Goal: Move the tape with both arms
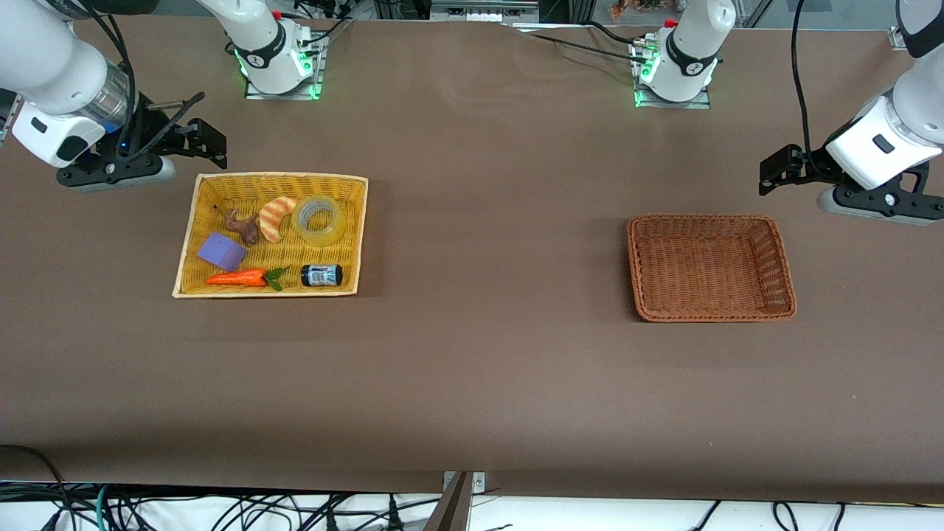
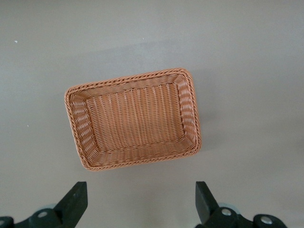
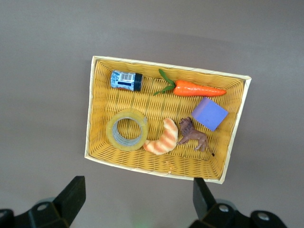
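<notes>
right pincer (image 1: 210, 144): spread wide, holding nothing, hovering over the tabletop (image 1: 487, 369) just off the yellow basket's (image 1: 193, 221) rim; judged poised for a reach into it.
tape (image 1: 318, 220): lying flat in the yellow basket, hole upward, touching the croissant toy (image 1: 274, 217); not yet grasped.
other contents: toy lion (image 1: 243, 226), purple block (image 1: 221, 251), toy carrot (image 1: 240, 278), small dark jar (image 1: 321, 275).
brown basket (image 1: 783, 254): toward the left arm's end, judged the destination.
left pincer (image 1: 774, 173): spread, holding nothing, waiting over bare tabletop by the brown basket.
view difference: right wrist view alone shows the jar's barcode label (image 3: 124, 79); left wrist view shows only the brown basket's bare weave.
</notes>
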Motion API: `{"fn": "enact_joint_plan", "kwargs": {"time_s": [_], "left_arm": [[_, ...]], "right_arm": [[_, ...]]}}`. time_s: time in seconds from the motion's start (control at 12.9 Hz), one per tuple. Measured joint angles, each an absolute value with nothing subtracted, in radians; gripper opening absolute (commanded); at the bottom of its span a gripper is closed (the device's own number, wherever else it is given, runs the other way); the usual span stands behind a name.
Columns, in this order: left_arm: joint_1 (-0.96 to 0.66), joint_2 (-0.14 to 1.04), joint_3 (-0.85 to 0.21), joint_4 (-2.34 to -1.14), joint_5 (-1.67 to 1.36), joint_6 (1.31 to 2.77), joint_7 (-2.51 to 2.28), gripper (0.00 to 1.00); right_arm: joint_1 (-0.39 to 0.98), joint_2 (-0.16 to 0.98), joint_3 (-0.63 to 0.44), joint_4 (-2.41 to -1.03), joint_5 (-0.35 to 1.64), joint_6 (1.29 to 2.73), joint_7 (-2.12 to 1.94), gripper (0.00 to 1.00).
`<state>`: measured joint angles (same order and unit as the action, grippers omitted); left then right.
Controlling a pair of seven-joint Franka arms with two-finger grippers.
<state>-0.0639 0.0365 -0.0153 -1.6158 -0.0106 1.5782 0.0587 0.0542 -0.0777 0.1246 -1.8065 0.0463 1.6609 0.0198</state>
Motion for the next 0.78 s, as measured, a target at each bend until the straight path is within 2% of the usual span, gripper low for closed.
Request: {"fn": "enact_joint_plan", "kwargs": {"time_s": [0.31,0.78], "left_arm": [[-0.064,0.037,-0.015,-1.616,-0.011,1.578,0.059,1.0],[-0.064,0.037,-0.015,-1.616,-0.011,1.578,0.059,1.0]], "right_arm": [[0.054,-0.086,0.125,-1.806,0.047,1.607,0.02,1.0],[0.054,-0.09,0.118,-1.806,0.047,1.607,-0.006,1.0]]}}
